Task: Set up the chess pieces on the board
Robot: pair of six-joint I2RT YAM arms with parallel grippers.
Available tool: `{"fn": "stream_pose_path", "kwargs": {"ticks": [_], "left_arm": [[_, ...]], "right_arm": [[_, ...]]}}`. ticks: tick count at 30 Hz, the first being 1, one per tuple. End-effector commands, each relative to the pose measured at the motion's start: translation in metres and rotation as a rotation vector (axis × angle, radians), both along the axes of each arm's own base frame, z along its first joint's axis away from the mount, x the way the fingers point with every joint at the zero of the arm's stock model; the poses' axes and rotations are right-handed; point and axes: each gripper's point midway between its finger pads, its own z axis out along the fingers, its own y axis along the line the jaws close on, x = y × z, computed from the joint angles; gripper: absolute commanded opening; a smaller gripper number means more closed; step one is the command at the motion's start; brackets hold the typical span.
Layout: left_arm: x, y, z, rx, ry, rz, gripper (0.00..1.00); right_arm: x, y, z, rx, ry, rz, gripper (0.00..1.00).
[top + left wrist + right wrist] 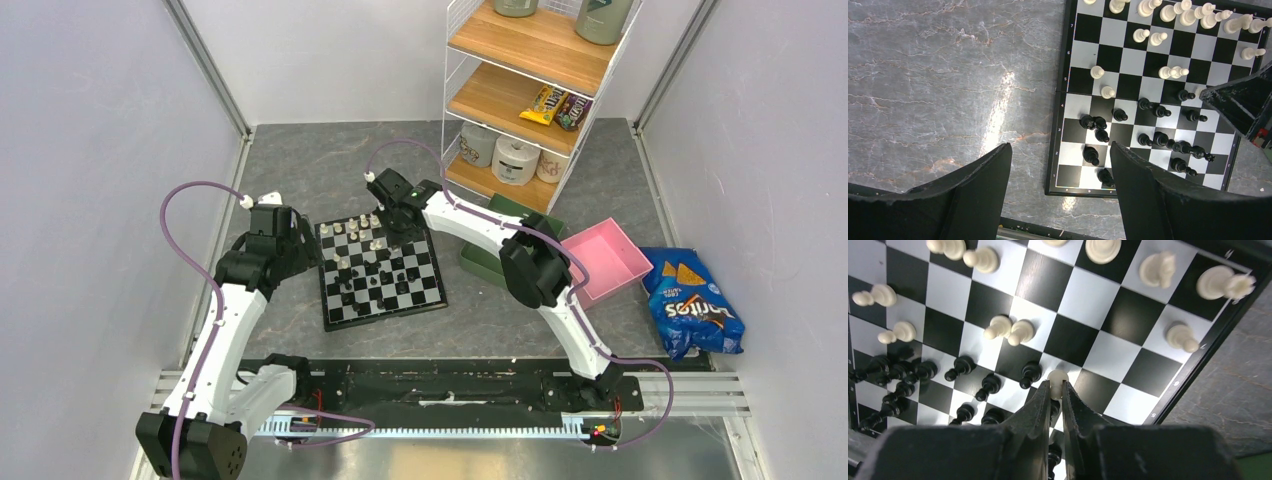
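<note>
Our right gripper (pixel 1057 390) is pinched tight on a cream-white pawn (pixel 1057 378) toward 1 o'clock of the board (pixel 420 291). Our left gripper (pixel 1060 150) hangs wide open and empty at its 9 o'clock edge.

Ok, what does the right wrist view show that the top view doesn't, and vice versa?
Only the right wrist view: the right end effector closed on a white piece, right next to a black piece.

Only the top view: the left end effector beside the board's left edge, plus the wire shelf, the pink tray and the chip bag.

Both: the board, with white pieces toward one side and black pieces toward the other, not in neat rows.
</note>
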Motion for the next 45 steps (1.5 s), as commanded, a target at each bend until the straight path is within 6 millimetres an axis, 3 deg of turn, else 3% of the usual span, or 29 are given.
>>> {"fn": "stream_pose_path", "kwargs": {"ticks": [1, 16, 35, 41, 45], "left_arm": [[0.002, 0.000, 0.002, -0.013, -0.014, 0.010, 0.79], [0.002, 0.000, 0.003, -0.016, -0.020, 0.008, 0.79], [0.002, -0.001, 0.002, -0.019, -0.017, 0.004, 0.79], [0.002, -0.002, 0.001, -0.021, -0.015, 0.002, 0.79], [0.003, -0.002, 0.002, -0.024, -0.016, -0.003, 0.79]], "right_arm": [[0.029, 0.002, 0.021, 0.001, -0.110, -0.031, 0.17], [0.066, -0.015, 0.011, -0.011, -0.125, -0.113, 0.16], [0.072, -0.011, 0.004, -0.008, -0.117, -0.110, 0.21], [0.070, -0.009, 0.008, 0.003, -0.111, -0.102, 0.29], [0.069, -0.004, 0.022, 0.038, -0.113, -0.093, 0.33]]}}
